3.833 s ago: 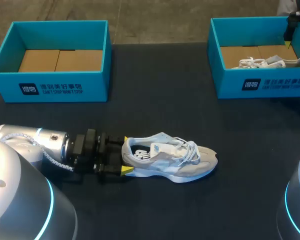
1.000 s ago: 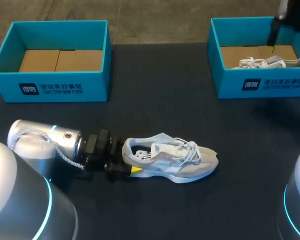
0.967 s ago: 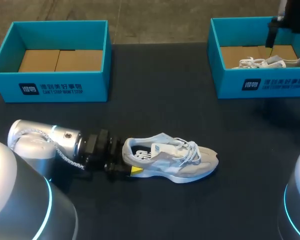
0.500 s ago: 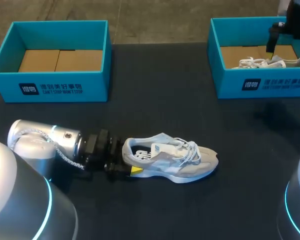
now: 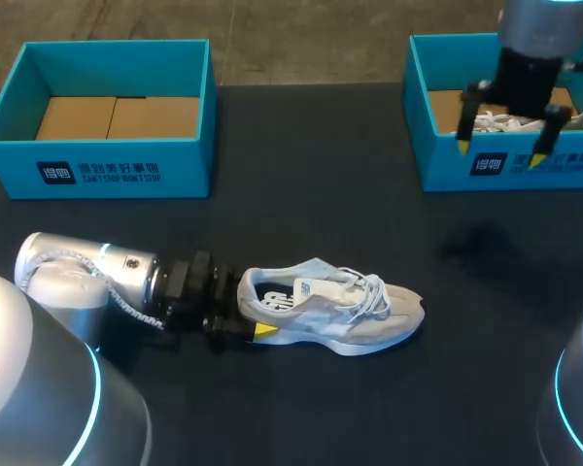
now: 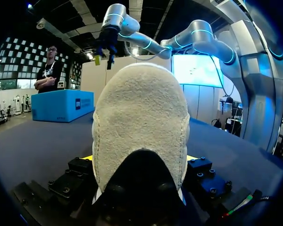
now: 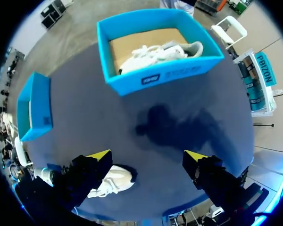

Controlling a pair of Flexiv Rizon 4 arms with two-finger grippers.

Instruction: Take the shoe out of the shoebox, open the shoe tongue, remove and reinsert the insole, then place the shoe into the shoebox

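Grey shoe [image 5: 330, 313], heel pinched by left jaws, lies apart; right jaws spread over right shoebox [image 5: 435, 167] rim.

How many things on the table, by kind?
Shoeboxes: 2 (left, right)
Sneakers: 2 (one loose, one boxed)
Total: 4

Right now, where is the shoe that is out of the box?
In the head view the shoe lies on the table, at its near middle, heel clamped in the left tool, toe pointing right.
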